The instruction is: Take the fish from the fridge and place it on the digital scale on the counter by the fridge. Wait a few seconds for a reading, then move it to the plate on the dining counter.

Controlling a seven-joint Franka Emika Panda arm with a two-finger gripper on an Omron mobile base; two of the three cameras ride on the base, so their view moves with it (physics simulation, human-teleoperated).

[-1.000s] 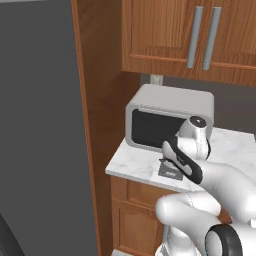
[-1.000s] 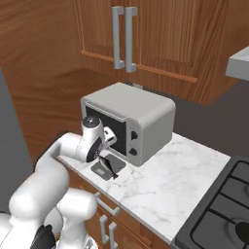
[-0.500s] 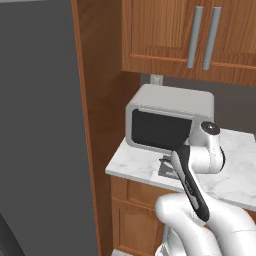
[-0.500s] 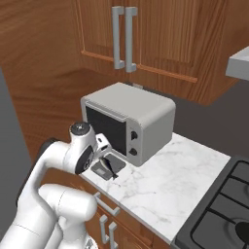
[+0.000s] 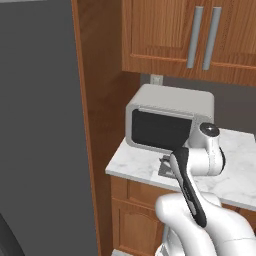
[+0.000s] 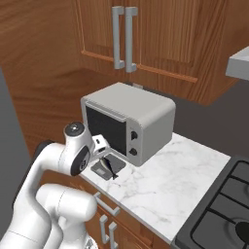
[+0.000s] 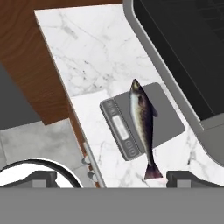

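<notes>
The fish (image 7: 143, 123) lies along the digital scale (image 7: 166, 120), on the marble counter (image 7: 83, 57) in front of the microwave (image 6: 131, 121), with its tail reaching over the scale's edge. The gripper (image 7: 107, 177) hangs above it, its fingers wide apart and holding nothing.

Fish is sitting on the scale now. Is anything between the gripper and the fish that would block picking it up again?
Nothing visible does. In the hand view the fish lies along the digital scale, uncovered, with open space between it and the gripper. The microwave stands beside the scale, not over the fish.
</notes>
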